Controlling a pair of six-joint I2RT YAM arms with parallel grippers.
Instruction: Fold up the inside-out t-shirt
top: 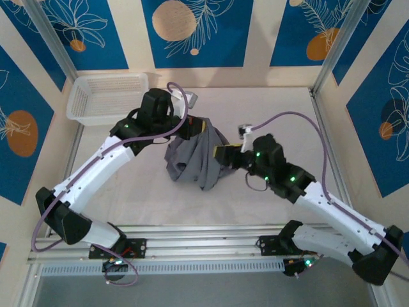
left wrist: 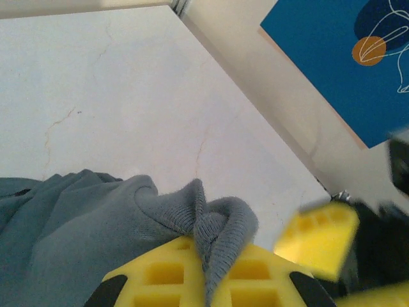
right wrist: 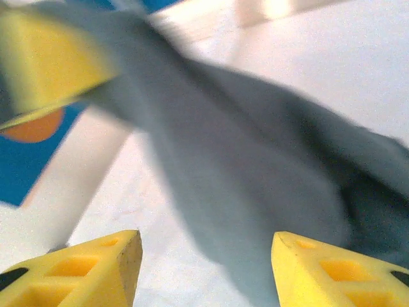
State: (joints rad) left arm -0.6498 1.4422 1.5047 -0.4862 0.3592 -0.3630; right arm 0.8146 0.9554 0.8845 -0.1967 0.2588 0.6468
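The inside-out t-shirt (top: pixel 195 160) is a dark grey bunch in the middle of the table, its top lifted. My left gripper (top: pixel 199 126) holds that top. In the left wrist view the gripper (left wrist: pixel 208 249) is shut on a ribbed edge of the t-shirt (left wrist: pixel 77 217), which bulges out between the yellow fingers. My right gripper (top: pixel 222 153) is at the shirt's right side. In the right wrist view it (right wrist: pixel 206 259) stands open, its fingertips (right wrist: pixel 124 256) wide apart, with blurred grey t-shirt (right wrist: pixel 243 166) just ahead and nothing between them.
A white mesh basket (top: pixel 105 96) stands at the back left of the table. Metal frame posts and blue patterned walls close in the sides. Pale tabletop (top: pixel 281 109) lies bare to the right and back of the shirt.
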